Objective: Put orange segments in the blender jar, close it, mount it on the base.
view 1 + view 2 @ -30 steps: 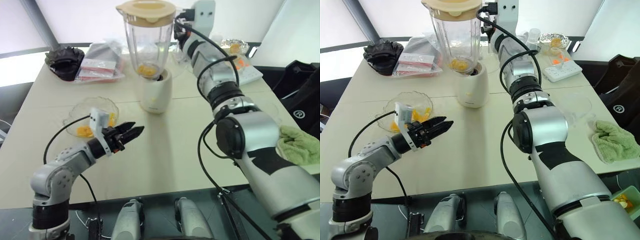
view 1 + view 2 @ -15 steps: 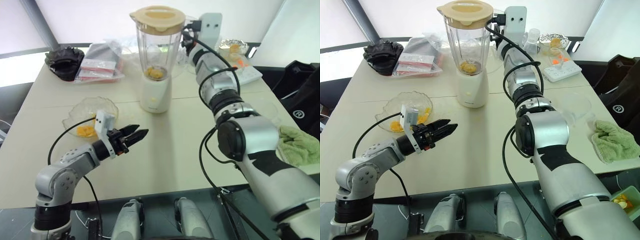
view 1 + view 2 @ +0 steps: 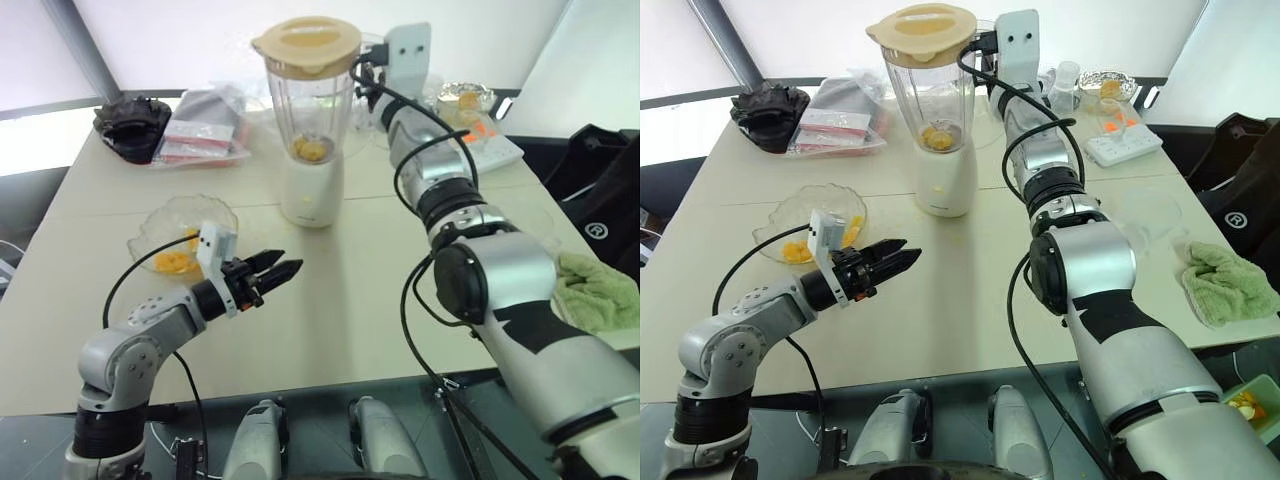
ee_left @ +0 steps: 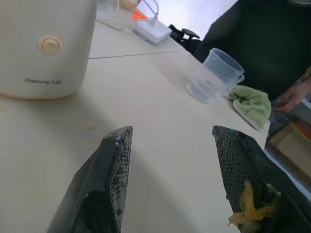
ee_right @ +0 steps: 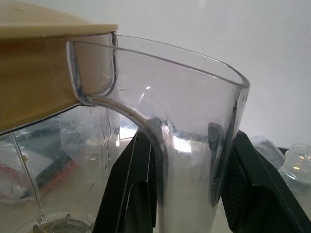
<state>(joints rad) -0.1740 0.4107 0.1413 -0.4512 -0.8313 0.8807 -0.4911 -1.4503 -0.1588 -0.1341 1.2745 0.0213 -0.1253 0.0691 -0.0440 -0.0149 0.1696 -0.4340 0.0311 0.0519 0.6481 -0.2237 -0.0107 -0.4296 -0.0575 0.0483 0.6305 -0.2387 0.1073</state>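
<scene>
Standing on base: the tall clear plastic blender jar (image 3: 309, 115) sits upright on the cream-white rounded cylindrical motor base (image 3: 311, 190), near the far middle of the pale table (image 3: 330, 300)
Lid: a flat round cream lid (image 3: 306, 40) covers the jar's mouth
Contents: small glossy yellow-orange orange segments (image 3: 313, 149) lie at the bottom of the jar, just above the base
Handle: the jar's clear side handle (image 5: 194, 160) runs between the two black fingers (image 5: 245, 194) of the right gripper (image 3: 368, 72); the fingers stand on either side of it and close against it, so the pincer is partly closed on the handle
Right arm: stretched forward across the table to the jar's right side, with a white camera block above the wrist
Left gripper (image 3: 902, 257): hovers above the near left part of the table, well apart from the jar, pointing level toward the right; its two black fingers (image 4: 109, 184) are spread apart and hold nothing, though a scrap of yellow pulp (image 4: 248, 208) sticks to one of them
Glass dish: a shallow clear ruffled glass dish (image 3: 180, 232) with more orange pieces in it lies behind the left gripper
Right side of table: a smaller plain clear cup (image 4: 215, 76) and a crumpled green cloth (image 3: 602, 287) near the edge
Far side: a white power strip (image 3: 1122, 141), a small foil-lined bowl (image 3: 1107, 82), a clear plastic bag with red packets (image 3: 200, 135) and a black ruffled object (image 3: 133, 122) at the far left corner
</scene>
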